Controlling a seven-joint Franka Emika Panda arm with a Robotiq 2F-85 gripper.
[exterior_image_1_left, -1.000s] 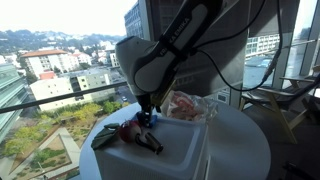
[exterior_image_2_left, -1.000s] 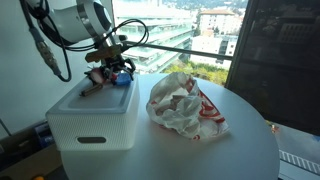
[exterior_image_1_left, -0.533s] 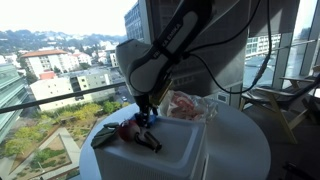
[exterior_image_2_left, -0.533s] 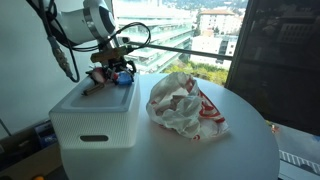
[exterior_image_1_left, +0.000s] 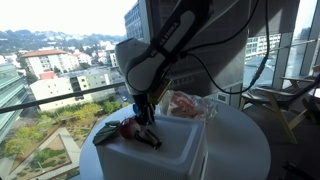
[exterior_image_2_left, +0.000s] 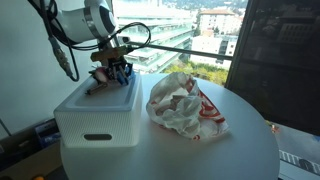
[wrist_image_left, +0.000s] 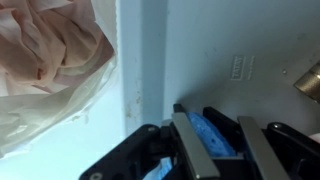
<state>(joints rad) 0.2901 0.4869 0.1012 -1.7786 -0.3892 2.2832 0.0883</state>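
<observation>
My gripper (wrist_image_left: 212, 122) hangs low over the top of a white box (exterior_image_1_left: 172, 152) (exterior_image_2_left: 95, 115) that stands on a round white table (exterior_image_2_left: 200, 155). In the wrist view a blue spongy thing (wrist_image_left: 208, 136) sits between the two fingers, which press on it from both sides. The gripper (exterior_image_1_left: 144, 113) (exterior_image_2_left: 117, 70) is in both exterior views, among a small heap of things on the box top. That heap holds a red piece (exterior_image_1_left: 128, 128) and a dark piece (exterior_image_1_left: 151, 139). A sliver of the blue thing (exterior_image_2_left: 124, 78) peeks out beside the fingers.
A crumpled white plastic bag with red print (exterior_image_2_left: 183, 103) (exterior_image_1_left: 188, 106) (wrist_image_left: 45, 60) lies on the table beside the box. Behind the table is a window over a city. Black cables trail from the arm (exterior_image_1_left: 170, 45).
The gripper has sunk onto the heap on the box top, and its fingers have closed in from wide open onto the blue thing.
</observation>
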